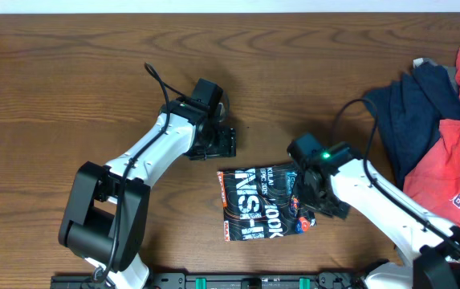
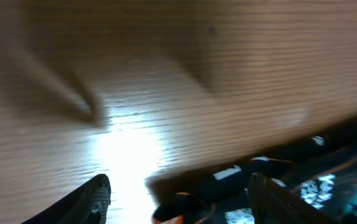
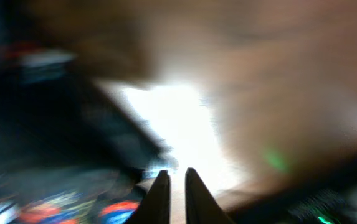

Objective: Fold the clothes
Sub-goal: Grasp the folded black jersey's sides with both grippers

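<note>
A black T-shirt with white, blue and red print (image 1: 252,205) lies folded into a small rectangle on the table at the front centre. It also shows blurred in the left wrist view (image 2: 303,180) and in the right wrist view (image 3: 47,155). My left gripper (image 1: 223,144) hovers just beyond the shirt's far left corner, its fingers (image 2: 179,186) wide open and empty. My right gripper (image 1: 319,201) is at the shirt's right edge. Its fingers (image 3: 173,177) are almost together over bare wood, with nothing between them.
A pile of unfolded clothes lies at the right edge: a navy garment (image 1: 410,112) and red garments (image 1: 454,160). The wooden table (image 1: 69,88) stretches to the left and back. A black rail (image 1: 238,281) runs along the front edge.
</note>
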Motion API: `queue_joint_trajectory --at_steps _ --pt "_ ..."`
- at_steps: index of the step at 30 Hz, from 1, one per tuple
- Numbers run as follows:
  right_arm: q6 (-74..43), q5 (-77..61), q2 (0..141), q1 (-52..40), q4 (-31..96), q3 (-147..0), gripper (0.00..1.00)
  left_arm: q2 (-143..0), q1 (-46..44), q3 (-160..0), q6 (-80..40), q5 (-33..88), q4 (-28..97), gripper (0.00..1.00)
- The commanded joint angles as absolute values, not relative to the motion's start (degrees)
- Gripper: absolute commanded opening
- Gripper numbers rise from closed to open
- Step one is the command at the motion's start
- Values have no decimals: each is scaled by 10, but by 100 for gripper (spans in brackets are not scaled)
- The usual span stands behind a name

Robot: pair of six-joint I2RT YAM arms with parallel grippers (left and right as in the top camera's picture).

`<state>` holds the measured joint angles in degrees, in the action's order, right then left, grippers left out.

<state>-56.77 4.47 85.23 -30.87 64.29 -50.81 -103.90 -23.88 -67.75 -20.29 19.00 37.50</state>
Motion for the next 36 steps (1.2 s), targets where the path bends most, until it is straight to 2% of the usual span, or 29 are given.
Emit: queue_joint_trajectory --at_steps 1,3,6,21,24,25,32,36 --pt "-348 -152 840 -319 596 -508 17 -1030 -251 -686 -156 218 367 72" --pt "-323 -201 840 -328 583 -508 25 -1031 -262 -686 -150 218 366 72" --pt "-308 -210 841 -346 574 -507 30 -1037 -278 -686 -150 218 366 72" --pt "-436 -127 893 -334 469 -403 30 -1095 -307 -685 -150 214 444 65" --pt "-456 -72 896 -305 460 -402 30 -1095 -307 -685 -151 214 477 56" --pt "-456 -57 896 -293 446 -402 33 -1095 -307 -685 -151 215 489 54" --pt "-336 -9 896 -213 238 -404 35 -1087 -307 -685 -216 215 569 51" --pt "-263 -35 896 -202 185 -416 40 -1042 -304 -685 -244 210 540 56"
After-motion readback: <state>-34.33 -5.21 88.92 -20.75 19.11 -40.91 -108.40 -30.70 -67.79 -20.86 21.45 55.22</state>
